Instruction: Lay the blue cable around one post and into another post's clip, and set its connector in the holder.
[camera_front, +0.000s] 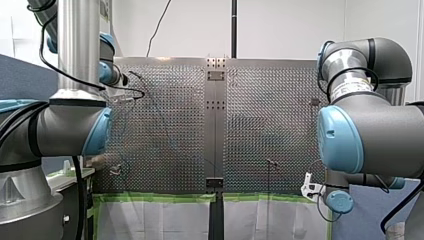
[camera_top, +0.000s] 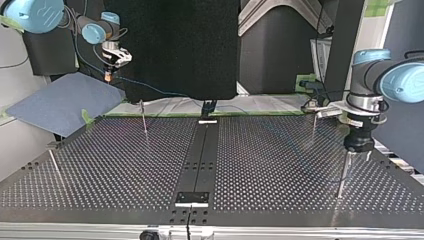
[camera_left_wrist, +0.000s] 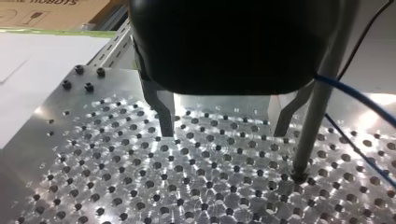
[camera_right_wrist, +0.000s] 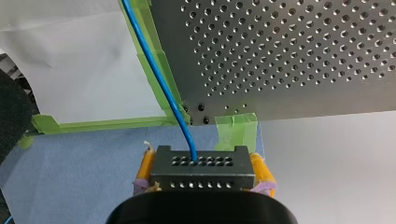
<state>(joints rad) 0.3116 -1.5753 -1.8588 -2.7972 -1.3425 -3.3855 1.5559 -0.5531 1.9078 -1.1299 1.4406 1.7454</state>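
Holding the connector (camera_right_wrist: 203, 173) clamped in my right gripper (camera_right_wrist: 204, 168) past the table's (camera_top: 280, 165) far-left corner in the top view, I should sweep the blue cable (camera_right_wrist: 155, 72) low around the post (camera_left_wrist: 310, 121) beside my spread left gripper (camera_left_wrist: 223, 130).

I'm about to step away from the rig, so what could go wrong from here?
The blue cable runs off the perforated table to the connector clamped in my right gripper; pulling could scrape it on the table's edge. My left gripper, jaws open, hangs beside a post the cable passes, so it might bump the post or snag the cable.
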